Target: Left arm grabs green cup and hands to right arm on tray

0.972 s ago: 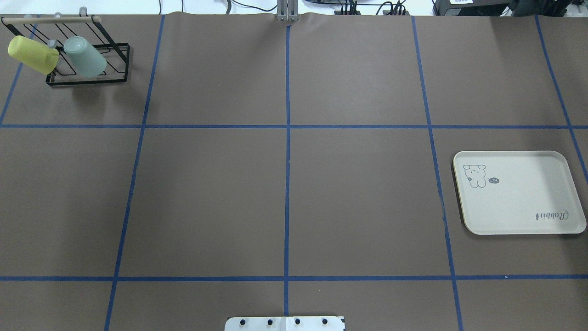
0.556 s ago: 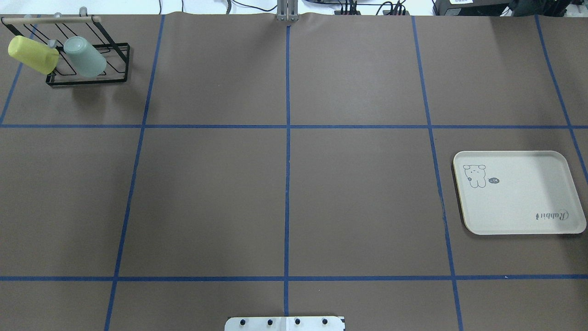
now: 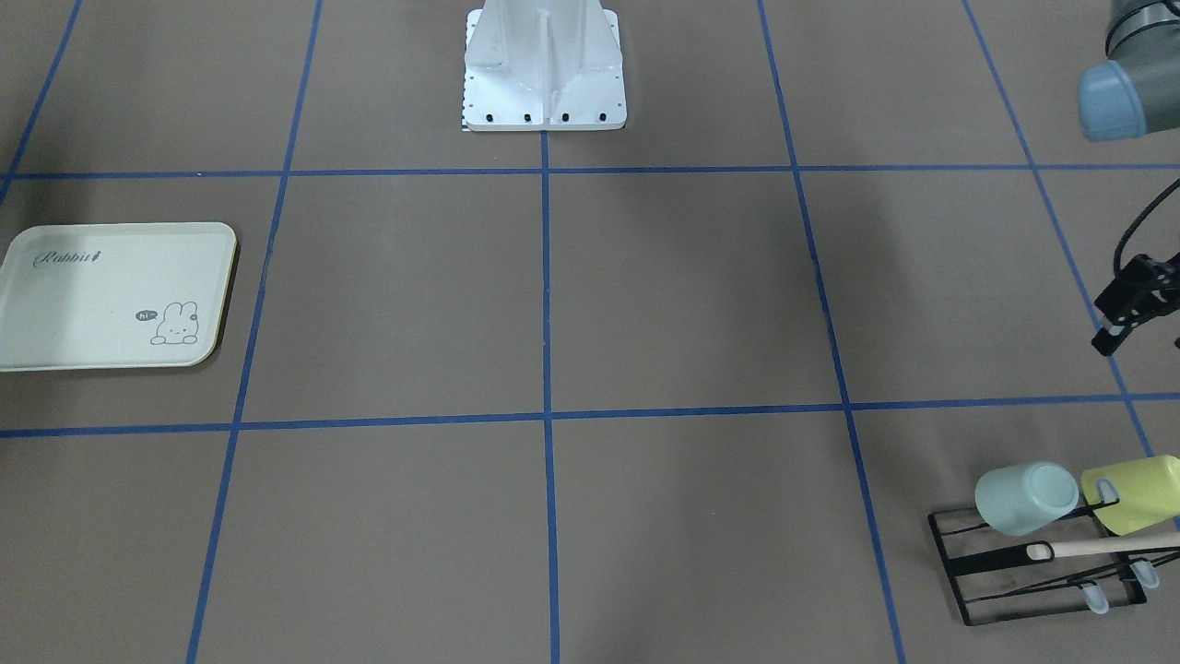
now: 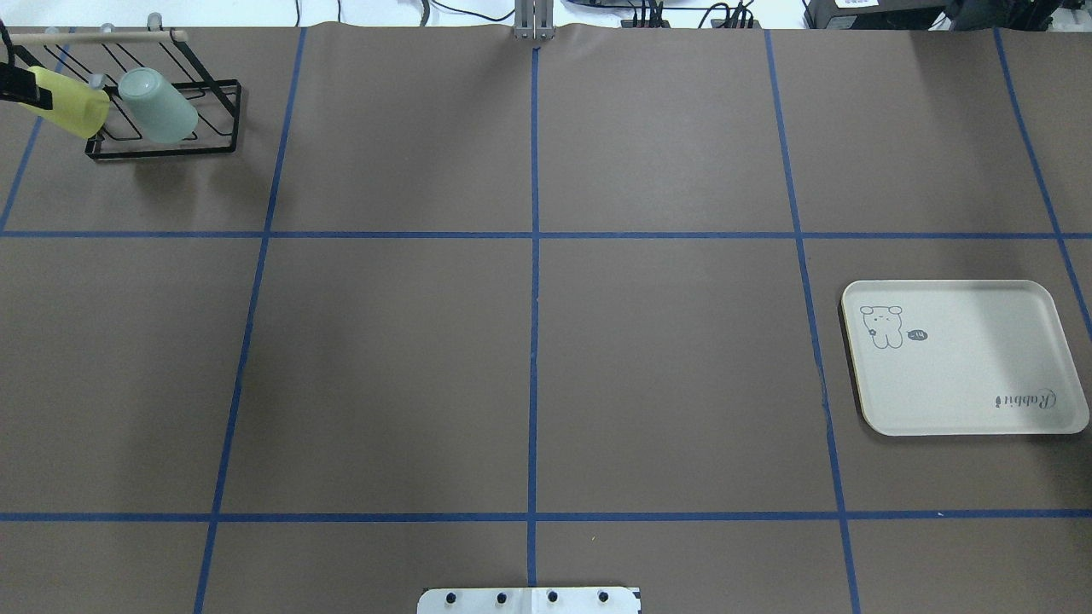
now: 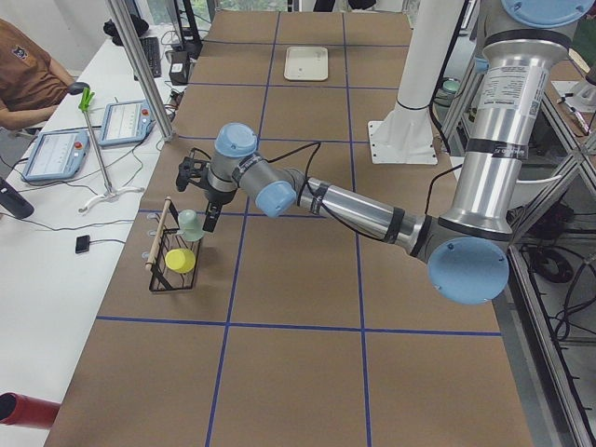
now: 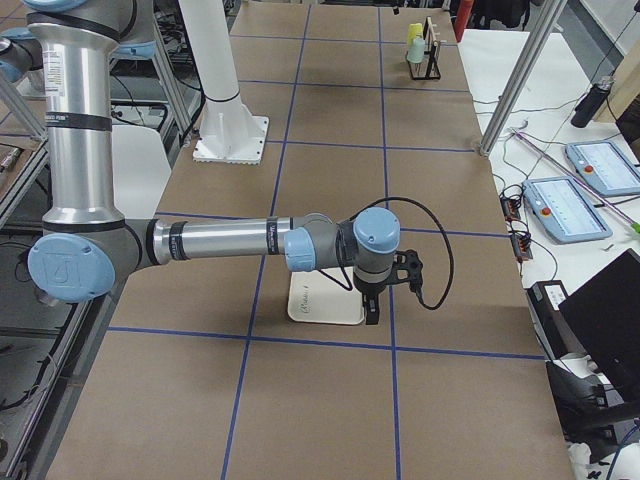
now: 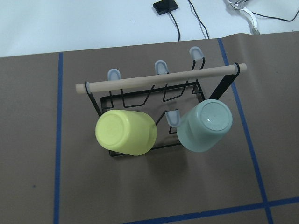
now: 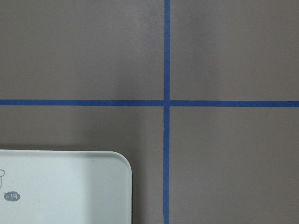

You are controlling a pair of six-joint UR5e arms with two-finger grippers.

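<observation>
One mint-green plastic tumbler (image 7: 204,126), one yellow-green plastic tumbler (image 7: 126,132), one black wire rack (image 7: 140,83), one cream rectangular tray (image 4: 964,358); two grippers, left gripper (image 3: 1114,332) and right gripper (image 6: 372,310), jaws open.

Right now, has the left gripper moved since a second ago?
Yes. The left gripper has come in at the overhead view's left edge, overlapping the yellow cup on the rack; a second ago it was out of view.

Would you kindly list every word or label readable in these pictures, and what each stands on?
"Rabbit": grey script in a corner of the tray.
"hi": in a small dark bubble beside the bunny drawing on that tray.
Lettering on the right arm: too small to read.
</observation>
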